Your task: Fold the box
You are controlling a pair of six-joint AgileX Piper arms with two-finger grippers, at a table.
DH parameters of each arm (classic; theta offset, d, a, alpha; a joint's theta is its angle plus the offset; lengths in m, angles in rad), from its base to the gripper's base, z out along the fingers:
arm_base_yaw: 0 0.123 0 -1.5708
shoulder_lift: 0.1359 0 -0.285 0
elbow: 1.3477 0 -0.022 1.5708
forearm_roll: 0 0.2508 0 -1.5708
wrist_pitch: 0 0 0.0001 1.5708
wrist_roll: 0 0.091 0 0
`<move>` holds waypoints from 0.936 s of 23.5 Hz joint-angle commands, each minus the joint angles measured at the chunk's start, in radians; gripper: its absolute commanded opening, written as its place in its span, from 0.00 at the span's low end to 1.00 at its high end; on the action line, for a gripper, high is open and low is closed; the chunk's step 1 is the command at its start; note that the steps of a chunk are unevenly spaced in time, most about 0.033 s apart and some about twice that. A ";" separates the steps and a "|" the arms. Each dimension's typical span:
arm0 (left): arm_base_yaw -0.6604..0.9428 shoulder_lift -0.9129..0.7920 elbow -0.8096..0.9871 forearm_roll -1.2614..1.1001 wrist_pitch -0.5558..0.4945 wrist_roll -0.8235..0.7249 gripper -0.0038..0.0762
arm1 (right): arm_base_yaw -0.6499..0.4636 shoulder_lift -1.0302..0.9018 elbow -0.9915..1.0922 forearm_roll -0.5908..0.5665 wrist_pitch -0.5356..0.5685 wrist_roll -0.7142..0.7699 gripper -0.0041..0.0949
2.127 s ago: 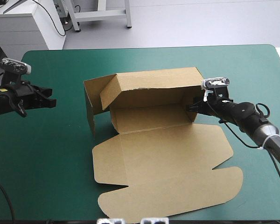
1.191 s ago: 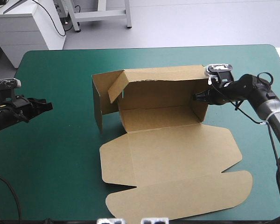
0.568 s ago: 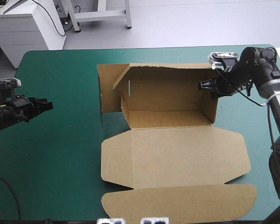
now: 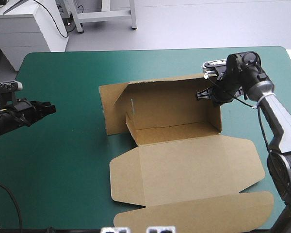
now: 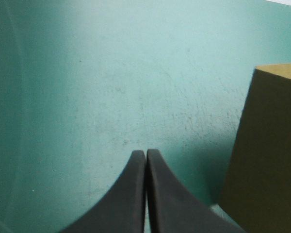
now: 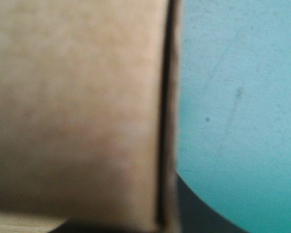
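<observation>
The brown box point(image 4: 177, 104) sits mid-table, walls raised, lid point(image 4: 184, 167) flat toward the near edge. The right gripper point(image 4: 204, 94) pinches its right wall; the left gripper point(image 4: 50, 108) hovers apart, fingers together, empty.

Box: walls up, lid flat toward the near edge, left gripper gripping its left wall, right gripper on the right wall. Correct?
No. The left gripper is off the box: its fingers are shut on nothing over the teal-green cover, left of the box, per the high view. The rest holds.
</observation>
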 commanded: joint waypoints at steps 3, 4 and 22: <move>0.000 -0.030 -0.025 -0.098 -0.011 -0.009 0.04 | -0.002 0.026 -0.027 0.019 -0.102 0.031 0.03; 0.000 -0.030 -0.025 -0.105 -0.010 -0.009 0.04 | -0.002 0.033 -0.027 0.030 -0.128 0.032 0.03; 0.000 -0.030 -0.025 -0.106 -0.014 0.000 0.04 | -0.002 0.118 -0.134 0.082 -0.362 0.024 0.69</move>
